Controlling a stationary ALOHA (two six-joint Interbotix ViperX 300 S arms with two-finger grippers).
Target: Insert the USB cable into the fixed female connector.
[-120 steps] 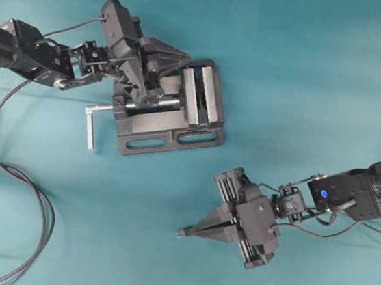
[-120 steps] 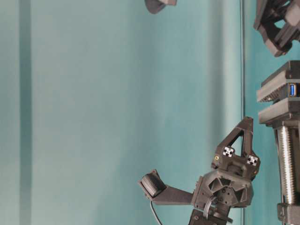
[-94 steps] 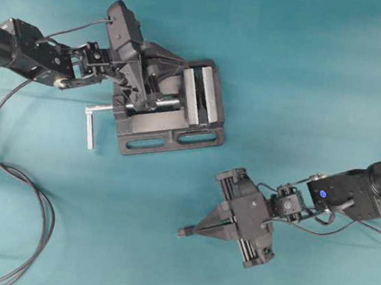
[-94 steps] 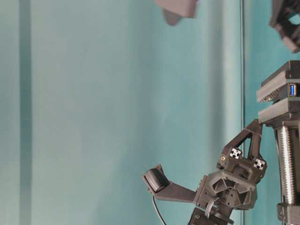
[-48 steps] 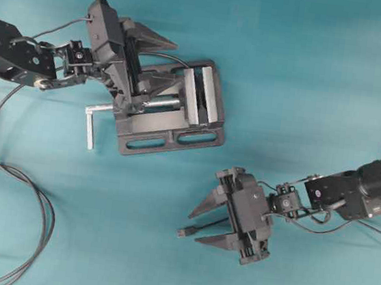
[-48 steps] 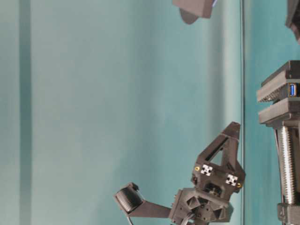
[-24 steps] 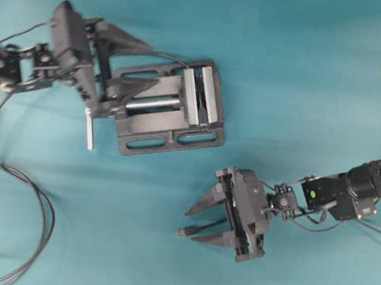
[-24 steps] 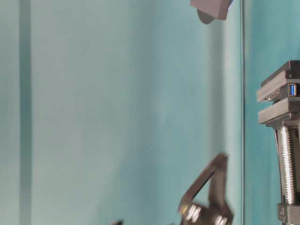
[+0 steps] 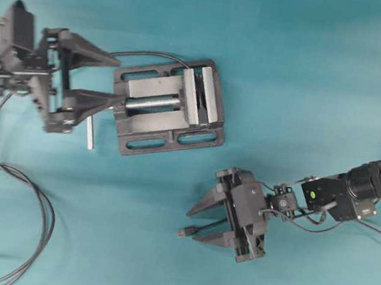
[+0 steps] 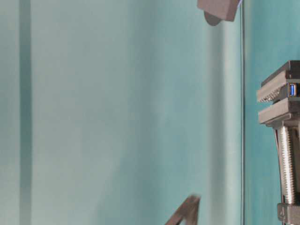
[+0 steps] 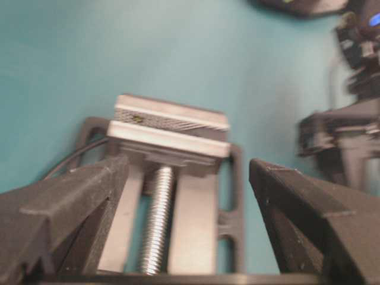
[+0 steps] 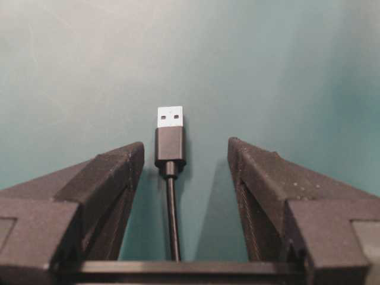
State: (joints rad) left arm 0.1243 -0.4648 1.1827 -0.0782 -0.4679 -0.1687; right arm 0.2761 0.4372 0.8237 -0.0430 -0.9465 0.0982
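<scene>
The USB cable (image 12: 170,142) lies flat on the teal table, its silver plug tip pointing away from the wrist camera. My right gripper (image 12: 185,147) is open and straddles it, the plug nearer one finger and touching neither. From overhead the USB cable (image 9: 187,232) sticks out past my right gripper (image 9: 199,219). The fixed female connector (image 10: 293,89) shows a blue port clamped between the vise jaws. My left gripper (image 9: 113,79) stands open and empty just left of the vise (image 9: 170,106), and the left wrist view shows that gripper (image 11: 189,165) facing the vise (image 11: 172,124).
The thick black cable (image 9: 32,231) loops over the table's lower left and runs up to the vise. The vise's L-handle (image 9: 90,131) sticks out beside my left gripper's lower finger. Its silver screw (image 11: 155,222) runs between my left fingers.
My left gripper has opened and pulled back leftward off the vise. My right gripper has opened, and the USB plug it pinched now lies loose on the table.
</scene>
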